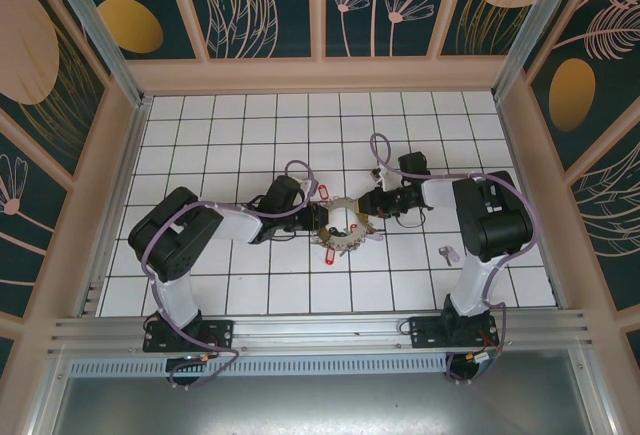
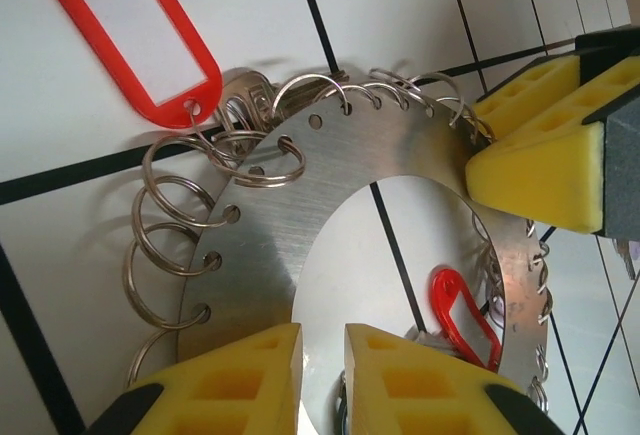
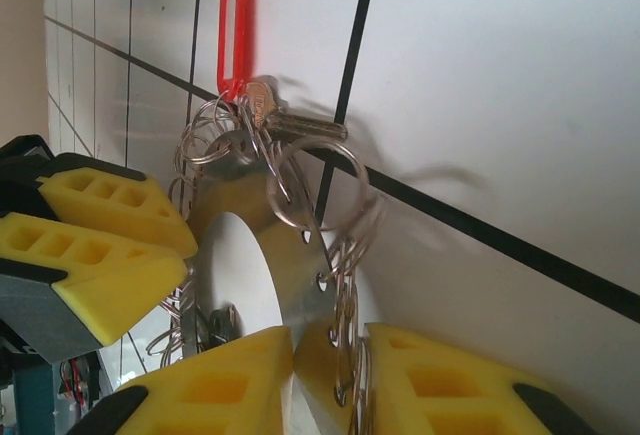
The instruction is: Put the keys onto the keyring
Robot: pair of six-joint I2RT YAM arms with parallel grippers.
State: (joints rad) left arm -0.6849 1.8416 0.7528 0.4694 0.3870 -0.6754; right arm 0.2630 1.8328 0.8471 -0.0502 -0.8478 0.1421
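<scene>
At the near right of the tiled table (image 1: 250,285), one loose key (image 1: 447,252) is recorded, unthreaded. Farther, mid-table, the keyring (image 2: 340,155) is flanked by left gripper (image 2: 322,340) and right gripper (image 3: 330,340) alike, both still part open. Slippage is risked by such thin holds; keys (image 3: 290,127) among tangled split rings (image 2: 170,245) are half hidden.

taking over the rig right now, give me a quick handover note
Left gripper: part open at one edge of the keyring.
Right gripper: closing on the opposite rim, mid-table; neither arm holds it yet.
Done: a key with a red tag hangs from the small split rings. A second red tag shows through the ring's centre.
Left: one loose key lies on the tiles to the right. Several split rings look empty.
</scene>
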